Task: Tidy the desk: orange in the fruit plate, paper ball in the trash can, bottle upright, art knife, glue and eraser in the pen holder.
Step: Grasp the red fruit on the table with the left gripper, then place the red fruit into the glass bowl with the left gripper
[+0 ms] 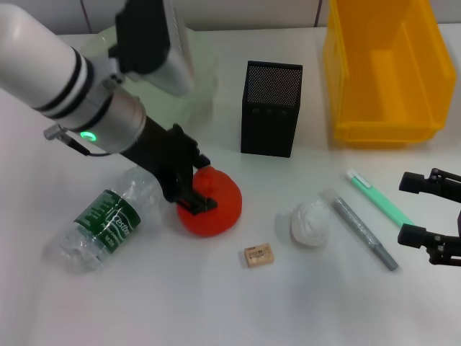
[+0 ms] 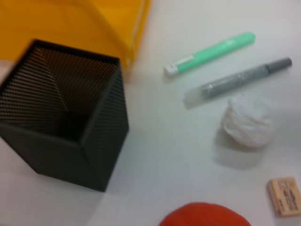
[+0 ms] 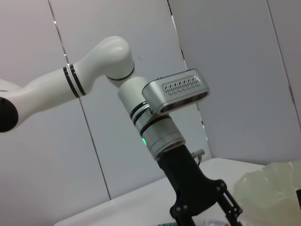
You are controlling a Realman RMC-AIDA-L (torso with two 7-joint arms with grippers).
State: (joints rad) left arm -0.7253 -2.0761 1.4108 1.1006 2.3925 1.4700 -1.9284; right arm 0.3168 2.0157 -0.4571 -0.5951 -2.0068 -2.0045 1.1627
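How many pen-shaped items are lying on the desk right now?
2. A green pen-like stick lies in front of the yellow bin; a grey one lies alongside it, just right of the paper ball. The black mesh holder looks empty.

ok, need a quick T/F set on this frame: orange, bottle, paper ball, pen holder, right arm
1. The left gripper is down on the orange. True.
2. The bottle stands upright. False: it lies on its side on the desk, left of the orange.
3. The paper ball is inside the trash can. False: it sits on the desk between the eraser and the grey pen-shaped tool.
4. The pen holder looks empty. True: the left wrist view shows nothing inside.
5. The right gripper holds the green pen-shaped tool. False: its jaws are open at the desk's right edge, gripping nothing.
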